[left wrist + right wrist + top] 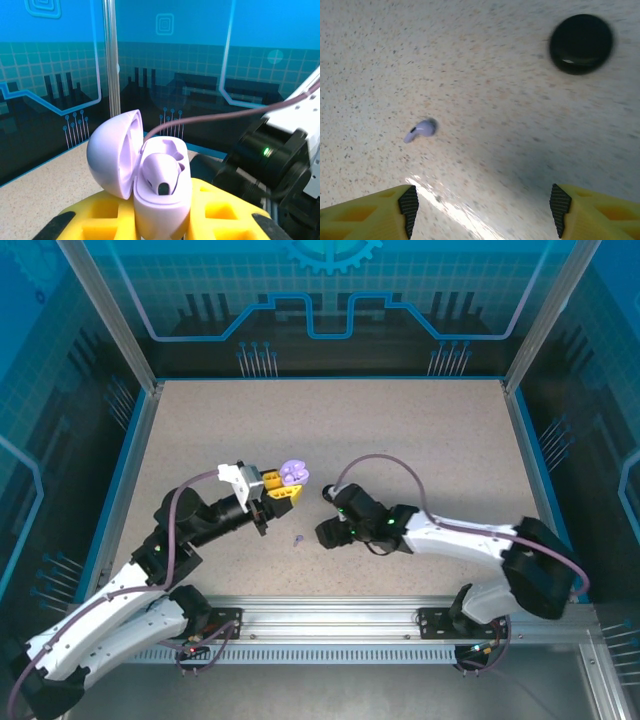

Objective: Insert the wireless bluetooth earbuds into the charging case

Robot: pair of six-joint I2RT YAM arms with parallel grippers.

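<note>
Charging case (pixel 162 205) clamped left, loose earbud (pixel 421 129) right
The left gripper (pixel 283 487) pinched the open lilac charging case with a seated earbud (pixel 161 175) inside; the loose earbud lay on the table (pixel 420 430), clear of the right gripper (pixel 482 215), its jaws spread.

a lilac earbud (pixel 421 129) lies on the table (pixel 485 75), well apart from a black disc (pixel 581 44).
</note>
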